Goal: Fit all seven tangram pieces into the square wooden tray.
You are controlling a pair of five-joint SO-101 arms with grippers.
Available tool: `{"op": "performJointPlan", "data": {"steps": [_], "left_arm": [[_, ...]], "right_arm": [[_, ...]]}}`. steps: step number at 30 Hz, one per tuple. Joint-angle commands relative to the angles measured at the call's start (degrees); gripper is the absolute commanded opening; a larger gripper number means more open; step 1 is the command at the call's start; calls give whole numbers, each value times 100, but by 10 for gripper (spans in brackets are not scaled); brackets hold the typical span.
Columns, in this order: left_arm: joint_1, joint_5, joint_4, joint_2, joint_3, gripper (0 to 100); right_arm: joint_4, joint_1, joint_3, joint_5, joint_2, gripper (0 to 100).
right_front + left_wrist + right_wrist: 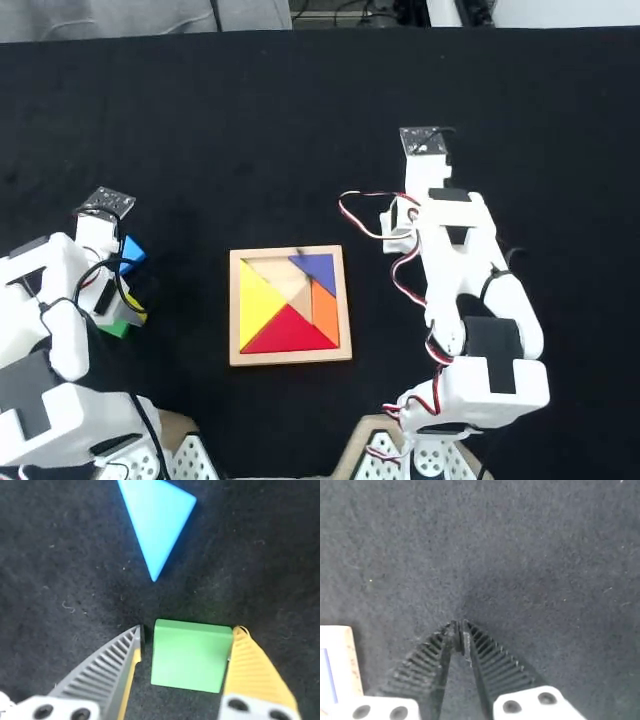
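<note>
My left tool (188, 632) sits open astride the green square piece (189, 656), a finger at each side, lower left in the high view, the tray (236, 305) to its right.

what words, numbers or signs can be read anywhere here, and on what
None can be read.
The green piece and the blue triangle are plain, without print; the wooden tray has small reddish marks along its edge, too small to read.
The left gripper and the right gripper show ridges and screws, no letters.
</note>
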Motion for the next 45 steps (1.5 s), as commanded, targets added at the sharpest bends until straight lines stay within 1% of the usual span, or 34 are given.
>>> {"op": "performJointPlan", "data": {"steps": [1, 2, 4, 7, 10, 15, 20, 25, 27, 31, 32, 37, 39, 41, 45], "left_arm": [[57, -185, 1002, 79, -514, 245], [75, -290, 1371, -18, -646, 245], [75, -527, 1864, -229, -813, 245], [66, -941, 2040, -466, -831, 245], [92, -1108, 1802, -492, -629, 245], [84, -1108, 1134, -492, -251, 245], [92, -1090, 888, -492, 31, 249], [48, -519, 870, -545, -66, 245], [57, -440, 870, -554, -75, 213], [101, -440, 870, -510, -66, 68], [101, -440, 870, -501, -57, 48], [101, -413, 941, -563, -40, 45], [145, -440, 1178, -571, -224, 45], [330, -404, 1600, -668, -576, 45], [1059, -396, 3068, -1231, -1420, 43]], "right_arm": [[-88, -53, -22, 44, -31, 11], [-88, -53, -22, 44, -31, 11], [-88, -62, -22, 44, -31, 11], [-88, -62, -22, 44, -31, 11], [-88, -44, -22, 44, -31, 11], [-79, -44, -22, 44, -31, 11], [-79, -53, -13, 44, -31, 11], [-79, -53, -13, 44, -31, 11], [-70, -53, -13, 44, -31, 11], [-70, -53, -13, 44, -31, 11], [-70, -53, -13, 44, -31, 11], [-70, -53, -13, 44, -31, 11], [-70, -62, -13, 44, -31, 11], [-70, -62, -13, 44, -31, 11], [-70, -44, -13, 44, -48, 11]]}}
